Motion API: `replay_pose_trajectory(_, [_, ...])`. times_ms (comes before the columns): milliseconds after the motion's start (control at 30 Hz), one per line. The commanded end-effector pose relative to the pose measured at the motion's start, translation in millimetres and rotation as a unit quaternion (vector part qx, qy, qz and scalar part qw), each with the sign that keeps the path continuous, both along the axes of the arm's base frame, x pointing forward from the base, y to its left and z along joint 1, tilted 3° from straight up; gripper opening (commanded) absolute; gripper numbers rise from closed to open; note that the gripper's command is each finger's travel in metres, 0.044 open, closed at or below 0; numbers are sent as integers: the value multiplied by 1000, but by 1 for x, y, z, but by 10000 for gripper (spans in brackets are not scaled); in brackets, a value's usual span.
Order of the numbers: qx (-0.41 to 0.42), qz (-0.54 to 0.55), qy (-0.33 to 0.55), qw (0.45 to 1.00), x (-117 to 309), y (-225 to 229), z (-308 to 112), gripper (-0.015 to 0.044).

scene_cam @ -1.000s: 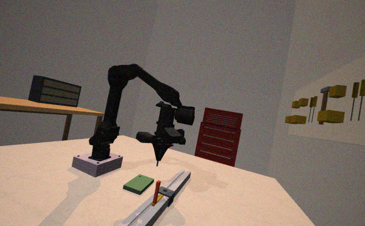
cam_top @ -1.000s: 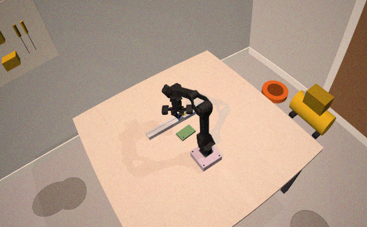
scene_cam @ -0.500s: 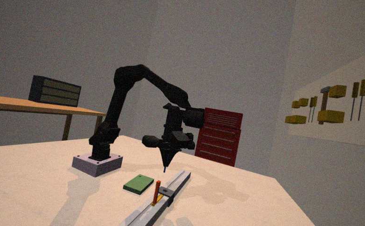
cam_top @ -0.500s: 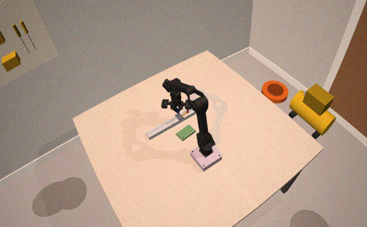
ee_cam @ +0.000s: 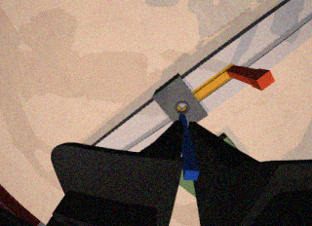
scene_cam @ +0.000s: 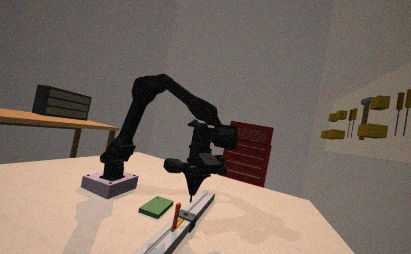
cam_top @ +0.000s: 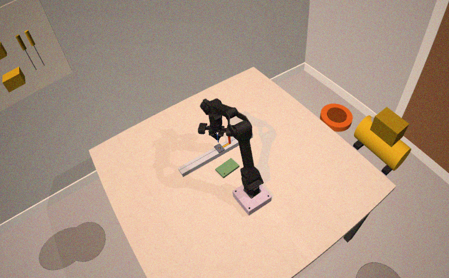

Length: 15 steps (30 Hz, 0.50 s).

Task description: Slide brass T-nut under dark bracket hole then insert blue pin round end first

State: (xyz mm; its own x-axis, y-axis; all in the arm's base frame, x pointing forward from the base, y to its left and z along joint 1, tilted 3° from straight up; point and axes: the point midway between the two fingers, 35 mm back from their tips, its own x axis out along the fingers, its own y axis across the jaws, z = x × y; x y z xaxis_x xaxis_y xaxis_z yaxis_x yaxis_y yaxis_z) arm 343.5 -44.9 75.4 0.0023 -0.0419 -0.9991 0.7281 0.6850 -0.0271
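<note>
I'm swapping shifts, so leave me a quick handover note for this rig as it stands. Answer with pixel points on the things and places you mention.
Gripper [cam_top: 217,137] [scene_cam: 192,193] [ee_cam: 183,127]: shut on the pin [cam_top: 217,138] [scene_cam: 190,198] [ee_cam: 189,155], above the rail [cam_top: 199,161] [scene_cam: 205,201] [ee_cam: 132,131].
Nut [cam_top: 225,145] [scene_cam: 178,223] [ee_cam: 213,87]: in the slot, handle [cam_top: 229,139] [scene_cam: 176,215] [ee_cam: 251,76] up, brass showing through the bracket [cam_top: 216,146] [scene_cam: 184,217] [ee_cam: 171,96] hole.
Done: nut placed, pin picked from the tray [cam_top: 227,167] [scene_cam: 155,207] [ee_cam: 188,183].
Left: push the pin down through the hole, let go.

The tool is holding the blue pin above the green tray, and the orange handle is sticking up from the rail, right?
Not quite: the tool holds the blue pin above the rail, not the green tray. The exterior view shows this. The rest is right.
</note>
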Motion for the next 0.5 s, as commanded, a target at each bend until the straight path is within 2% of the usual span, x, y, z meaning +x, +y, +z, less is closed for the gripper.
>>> replay_pose_trajectory(0, [0,2,8,1000,-7,2,-16,-150])
replay_pose_trajectory(467, [0,2,7,1000,-2,0,-25,-150])
